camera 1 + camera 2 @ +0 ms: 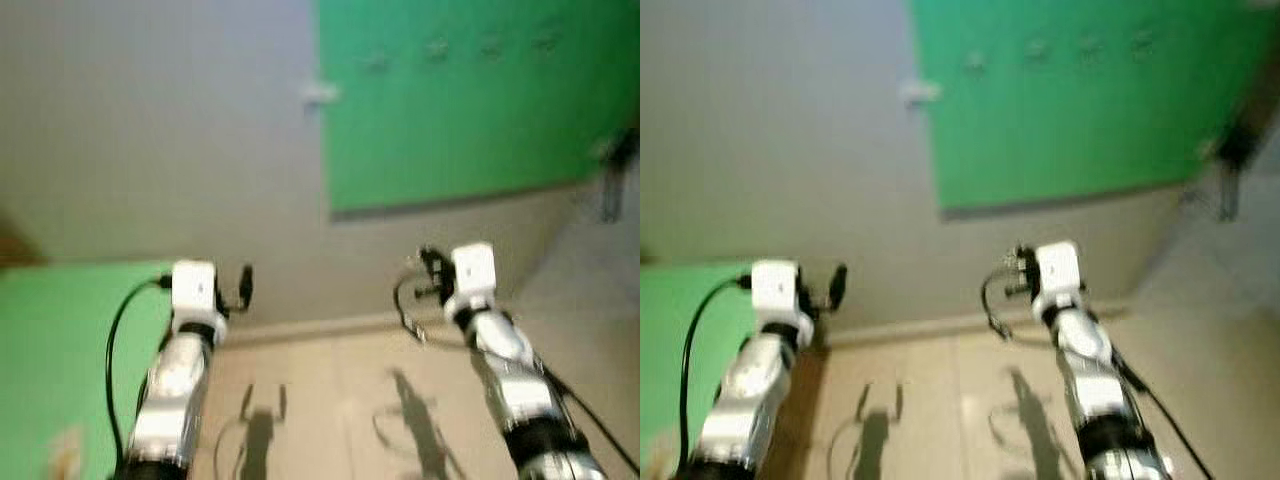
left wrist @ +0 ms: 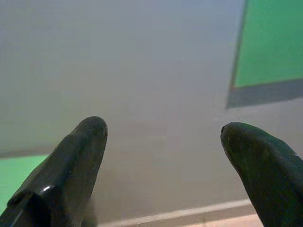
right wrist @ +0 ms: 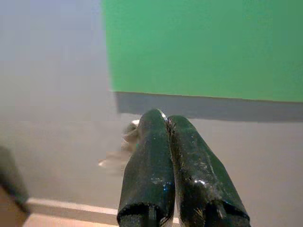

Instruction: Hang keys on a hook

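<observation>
A green board (image 1: 470,100) hangs on the grey wall ahead, with a row of several small hooks (image 1: 437,47) near its top, blurred. My right gripper (image 3: 165,116) is raised below the board's lower edge, some way from the wall. Its fingers are pressed together on a bunch of keys (image 3: 129,135), which blurs out beside the fingertips. A wire ring or loop (image 1: 405,305) hangs under that gripper (image 1: 430,268). My left gripper (image 2: 163,130) is held up at the same height to the left, open and empty, facing bare wall.
A small white fitting (image 1: 320,94) sits on the wall at the board's left edge. A green surface (image 1: 60,360) lies at the lower left. A dark object (image 1: 615,170) stands at the far right. Beige floor (image 1: 330,400) meets a pale baseboard below.
</observation>
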Controlling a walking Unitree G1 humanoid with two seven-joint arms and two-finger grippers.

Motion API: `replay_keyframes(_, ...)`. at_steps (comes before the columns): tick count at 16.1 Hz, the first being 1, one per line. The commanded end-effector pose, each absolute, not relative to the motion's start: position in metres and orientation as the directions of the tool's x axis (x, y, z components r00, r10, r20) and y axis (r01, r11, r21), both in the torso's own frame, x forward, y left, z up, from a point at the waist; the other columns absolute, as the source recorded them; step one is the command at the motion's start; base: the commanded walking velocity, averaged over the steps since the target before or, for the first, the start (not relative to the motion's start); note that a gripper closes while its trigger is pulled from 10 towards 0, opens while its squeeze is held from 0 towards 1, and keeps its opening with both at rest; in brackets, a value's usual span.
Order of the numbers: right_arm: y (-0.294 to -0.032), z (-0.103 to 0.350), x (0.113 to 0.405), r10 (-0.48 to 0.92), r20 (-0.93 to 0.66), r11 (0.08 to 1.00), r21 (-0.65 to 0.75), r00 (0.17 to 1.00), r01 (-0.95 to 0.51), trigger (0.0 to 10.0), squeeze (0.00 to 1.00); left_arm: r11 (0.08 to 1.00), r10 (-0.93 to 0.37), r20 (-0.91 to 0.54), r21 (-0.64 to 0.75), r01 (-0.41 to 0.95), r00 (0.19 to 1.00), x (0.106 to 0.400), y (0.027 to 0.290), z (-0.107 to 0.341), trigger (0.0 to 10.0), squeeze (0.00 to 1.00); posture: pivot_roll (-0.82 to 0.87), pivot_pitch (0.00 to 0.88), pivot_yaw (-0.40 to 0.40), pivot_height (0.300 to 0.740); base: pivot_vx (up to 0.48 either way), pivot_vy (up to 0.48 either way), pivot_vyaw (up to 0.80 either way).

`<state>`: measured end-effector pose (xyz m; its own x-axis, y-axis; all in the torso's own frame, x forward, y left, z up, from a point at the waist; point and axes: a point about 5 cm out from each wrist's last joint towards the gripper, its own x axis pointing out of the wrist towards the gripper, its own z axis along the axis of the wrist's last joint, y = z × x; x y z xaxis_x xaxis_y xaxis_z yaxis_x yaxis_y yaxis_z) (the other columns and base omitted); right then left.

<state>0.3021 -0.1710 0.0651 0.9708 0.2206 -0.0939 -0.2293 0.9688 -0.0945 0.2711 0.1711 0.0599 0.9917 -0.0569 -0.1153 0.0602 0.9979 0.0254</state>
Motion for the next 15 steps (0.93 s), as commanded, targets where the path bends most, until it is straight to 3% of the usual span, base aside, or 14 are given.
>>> replay_keyframes(1, -0.178, 0.062, 0.301, 0.202, -0.108, 0.972, -0.097, 0.973, -0.212, 0.0, 0.00, 0.996, -0.089, -0.123, 0.021, 0.092, 0.988, 0.270, 0.161, 0.059, 10.0, 0.00, -0.20, 0.000, 0.104, 0.740, 0.000, 0.000, 0.00)
replay_keyframes(4, -0.178, 0.061, 0.303, 0.194, -0.117, 0.972, -0.111, 0.974, -0.207, 0.0, 0.00, 0.994, -0.100, -0.119, 0.035, 0.105, 0.988, 0.269, 0.158, 0.060, 10.0, 0.00, -0.20, 0.000, 0.096, 0.740, 0.000, 0.000, 0.45)
replay_keyframes(8, -0.175, 0.059, 0.305, 0.203, -0.122, 0.973, -0.091, 0.972, -0.214, 0.0, 0.00, 0.994, -0.103, -0.113, 0.036, 0.108, 0.988, 0.269, 0.157, 0.061, 10.0, 0.00, -0.18, 0.000, 0.092, 0.740, 0.000, 0.000, 0.00)
replay_keyframes(11, -0.168, 0.056, 0.303, 0.223, -0.123, 0.968, -0.086, 0.967, -0.234, 0.0, 0.00, 0.991, -0.128, -0.089, 0.034, 0.132, 0.988, 0.277, 0.157, 0.067, 10.0, 0.00, -0.18, 0.000, 0.092, 0.740, 0.000, -0.424, 0.00)
replay_keyframes(15, -0.164, 0.052, 0.297, 0.231, -0.120, 0.968, -0.076, 0.965, -0.241, 0.0, 0.00, 0.990, -0.134, -0.087, 0.038, 0.137, 0.987, 0.284, 0.162, 0.071, 10.0, 0.00, -0.20, 0.000, 0.108, 0.740, 0.259, -0.401, 0.00)
